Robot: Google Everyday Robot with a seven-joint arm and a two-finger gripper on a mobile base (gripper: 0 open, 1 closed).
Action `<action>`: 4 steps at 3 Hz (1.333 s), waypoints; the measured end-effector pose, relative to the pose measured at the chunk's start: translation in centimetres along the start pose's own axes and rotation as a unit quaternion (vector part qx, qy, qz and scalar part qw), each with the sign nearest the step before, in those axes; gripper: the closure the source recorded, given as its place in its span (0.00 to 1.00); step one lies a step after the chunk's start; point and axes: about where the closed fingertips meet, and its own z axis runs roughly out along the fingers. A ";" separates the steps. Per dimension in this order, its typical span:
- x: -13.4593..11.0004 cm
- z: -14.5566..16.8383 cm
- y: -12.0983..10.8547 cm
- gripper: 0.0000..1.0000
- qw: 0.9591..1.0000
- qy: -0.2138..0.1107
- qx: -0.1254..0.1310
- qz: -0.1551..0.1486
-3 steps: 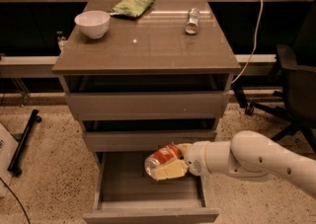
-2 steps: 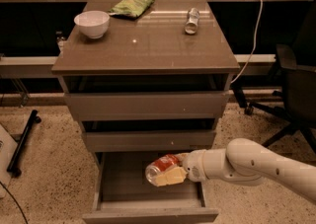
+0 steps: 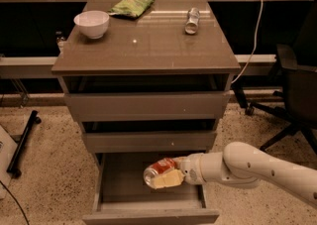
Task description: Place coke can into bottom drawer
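Evidently, the single camera view showed one gripper clenched around the coke can, holding it on its side above the open bottom drawer, lowest of three drawers. On the cabinet top sat one white bowl, one green bag and one silver can, making two cans in all.
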 end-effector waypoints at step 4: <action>4.5 11.3 -9.2 1.00 0.996 -0.084 -0.010 0.029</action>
